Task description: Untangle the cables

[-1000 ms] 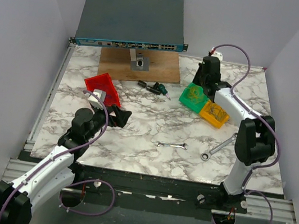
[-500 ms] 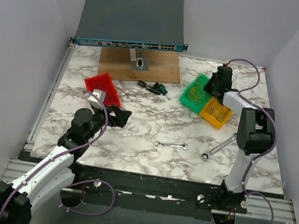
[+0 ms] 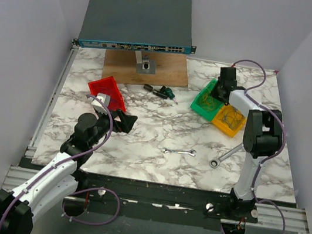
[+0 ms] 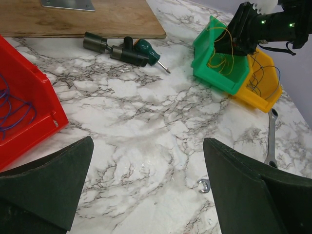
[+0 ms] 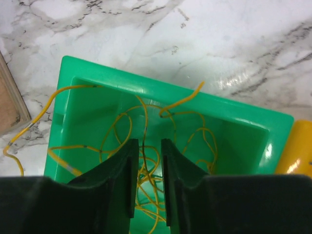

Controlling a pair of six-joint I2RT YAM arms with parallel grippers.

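Shifted rightward across the counter (image 3: 154, 130), the right gripper (image 5: 147, 144) is held over the green bin (image 5: 97, 68), jaws slightly parted above the yellow cables (image 5: 181, 102) inside. The left gripper (image 4: 147, 141) is spread wide, grasping nothing.

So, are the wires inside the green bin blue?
No, the wires lying in the green bin are all yellow in the right wrist view.

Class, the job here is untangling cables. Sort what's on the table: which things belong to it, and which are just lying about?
Job: yellow wires, green bin, blue wires, red bin, dark wires, yellow bin.

Lying about: small wrench, big wrench, screwdriver, board, network switch.
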